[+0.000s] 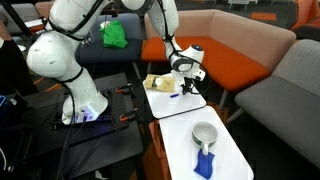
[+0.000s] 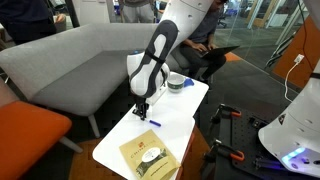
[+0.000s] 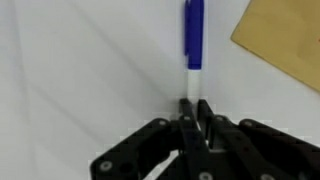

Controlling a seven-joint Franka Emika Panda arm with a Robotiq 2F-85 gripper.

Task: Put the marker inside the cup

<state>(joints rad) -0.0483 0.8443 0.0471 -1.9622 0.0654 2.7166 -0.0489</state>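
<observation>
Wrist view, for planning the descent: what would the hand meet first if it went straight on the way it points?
Likely the marker, whose white end lies just ahead of the hand; depth is unclear.

Marker [image 3: 194, 35] on table [image 2: 120, 142], between cup [image 2: 177, 82] and paper pouch [image 2: 150, 157], hand [image 3: 195, 106] at marker's tip

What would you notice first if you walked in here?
The big white robot arm catches the eye first, bending over a small white table beside an orange sofa. Its gripper points down right by a blue marker lying on the table. A white cup sits farther along, next to a bright blue object.
</observation>
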